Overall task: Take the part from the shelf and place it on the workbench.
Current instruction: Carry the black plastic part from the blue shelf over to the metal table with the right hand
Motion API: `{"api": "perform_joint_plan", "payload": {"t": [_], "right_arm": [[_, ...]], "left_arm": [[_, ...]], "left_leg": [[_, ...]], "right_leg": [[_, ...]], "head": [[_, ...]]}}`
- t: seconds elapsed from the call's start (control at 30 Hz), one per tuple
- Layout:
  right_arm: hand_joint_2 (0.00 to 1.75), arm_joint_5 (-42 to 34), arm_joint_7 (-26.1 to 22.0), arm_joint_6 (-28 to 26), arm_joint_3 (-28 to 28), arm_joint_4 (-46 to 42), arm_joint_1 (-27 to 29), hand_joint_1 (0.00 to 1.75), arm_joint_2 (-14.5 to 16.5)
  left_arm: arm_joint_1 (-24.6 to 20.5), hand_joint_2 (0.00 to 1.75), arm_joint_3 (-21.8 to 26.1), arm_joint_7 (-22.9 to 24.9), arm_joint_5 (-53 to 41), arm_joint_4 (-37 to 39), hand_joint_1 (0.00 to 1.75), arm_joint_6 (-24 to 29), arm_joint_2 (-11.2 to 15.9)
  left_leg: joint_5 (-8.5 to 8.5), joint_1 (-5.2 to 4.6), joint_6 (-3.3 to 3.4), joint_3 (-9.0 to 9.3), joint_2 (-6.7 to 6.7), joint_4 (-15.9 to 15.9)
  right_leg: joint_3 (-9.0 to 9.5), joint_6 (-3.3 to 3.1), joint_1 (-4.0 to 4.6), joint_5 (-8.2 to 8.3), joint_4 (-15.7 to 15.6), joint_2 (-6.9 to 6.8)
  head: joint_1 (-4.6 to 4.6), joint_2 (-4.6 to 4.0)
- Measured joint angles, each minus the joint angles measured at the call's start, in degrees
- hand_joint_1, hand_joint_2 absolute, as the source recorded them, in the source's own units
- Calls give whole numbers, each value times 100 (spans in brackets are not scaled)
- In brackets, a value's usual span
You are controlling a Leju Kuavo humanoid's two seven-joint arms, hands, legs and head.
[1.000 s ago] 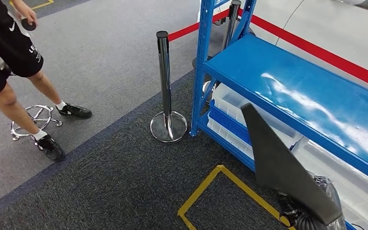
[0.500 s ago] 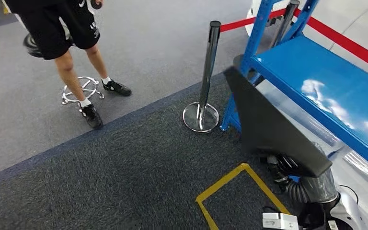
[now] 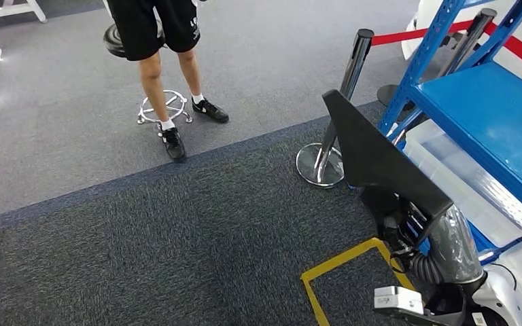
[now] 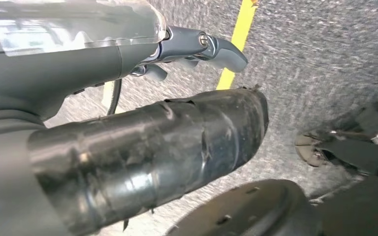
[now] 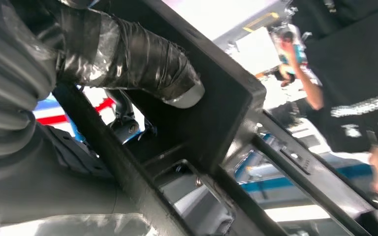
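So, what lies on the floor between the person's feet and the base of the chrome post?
Nothing: in the head view, bare grey carpet runs from the person's feet to the chrome post's base.

The right hand (image 5: 128,73) has a thick thumb wrapped in glossy black tape with a pale grey tip, next to a grey ribbed cover. Behind that hand, a shiny grey corrugated sleeve (image 3: 448,248) covers the wrist, with a black cable (image 3: 510,272) and a small white labelled block (image 3: 397,299) nearby. The left hand (image 4: 177,98) has a taped dark thumb, blue-grey fingers (image 4: 216,46) with a screw, and a clear cover.
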Motion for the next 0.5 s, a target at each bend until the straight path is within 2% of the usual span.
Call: {"api": "perform_joint_plan", "payload": {"t": [0.03,0.07,0.1,0.13,0.17,0.2,0.23,0.27,0.3,0.33,0.37,0.4,0.43,0.47,0.5], "right_arm": [[175,-1,1,8,-8,2,-13,175,-3],[175,-1,3,20,-10,5,-28,175,-3],[175,-1,4,31,-10,5,-36,175,-2],[175,-1,4,42,-11,6,-41,175,-3],[175,-1,5,51,-13,7,-46,175,-3],[175,-2,6,55,-16,7,-44,175,-4],[175,-2,7,58,-18,8,-44,175,-4],[175,-3,8,60,-19,9,-44,175,-4],[175,-3,9,61,-19,9,-46,175,-4],[175,-3,9,62,-19,10,-49,175,-4],[175,-7,9,62,-19,10,-54,175,-4],[175,-14,9,61,-20,13,-58,175,-4],[175,-22,9,61,-22,19,-68,175,-3],[175,-32,9,60,-22,31,-75,175,-1],[175,-40,8,60,-23,46,-82,175,2]], "left_arm": [[11,0,-1,-5,-1,1,0,9,4],[22,0,-3,-8,-2,1,0,17,7],[31,0,-4,-8,-2,1,0,22,10],[34,0,-5,-8,-3,1,0,26,14],[30,0,-6,-10,-3,1,0,27,14],[24,0,-7,-14,-4,0,0,28,13],[19,0,-7,-20,-4,0,0,28,11],[15,0,-7,-26,-5,0,0,29,9],[13,0,-7,-30,-4,-1,0,29,8],[11,0,-7,-31,-3,-1,0,30,7],[9,0,-7,-31,-1,-2,0,31,7],[2,0,-7,-31,4,-4,0,34,13],[-6,0,-7,-31,8,-5,0,37,20],[-11,0,-7,-31,13,-6,0,40,26],[-13,0,-7,-26,16,-6,0,42,34]], "left_leg": [[50,2,-34,-19,-64,-18],[42,-3,-64,-56,-36,-6],[-74,-8,-100,-115,73,86],[-291,-5,-136,-198,235,288],[-585,10,-173,-303,424,605],[-861,39,-215,-404,544,986],[-1030,69,-251,-473,601,1335],[-1075,96,-281,-477,631,1570],[-1008,117,-305,-386,653,1618],[-883,132,-318,-185,690,1457],[-781,137,-315,115,777,1119],[-767,114,-298,439,908,697],[-787,84,-248,691,1018,340],[-825,45,-192,837,1089,95],[-846,5,-128,869,1086,-22]], "right_leg": [[-22,-23,-18,42,-29,-64],[-44,-50,-27,93,-56,-148],[-78,-94,-41,155,-84,-238],[-124,-133,-49,217,-110,-329],[-174,-159,-29,267,-114,-418],[-235,-176,-16,314,-113,-506],[-297,-171,-4,356,-107,-596],[-360,-162,1,397,-99,-685],[-426,-147,3,434,-87,-773],[-489,-130,3,466,-68,-859],[-544,-111,3,493,-43,-940],[-591,-90,8,514,-18,-1017],[-615,-62,8,537,1,-1089],[-623,-29,3,560,8,-1161],[-625,11,-6,590,2,-1234]], "head": [[5,-1],[1,0],[-13,-1],[-31,-1],[-47,-1],[-61,-1],[-62,-1],[-62,-1],[-63,-1],[-63,-1],[-64,-1],[-64,-1],[-60,0],[-60,-1],[-60,0]]}}
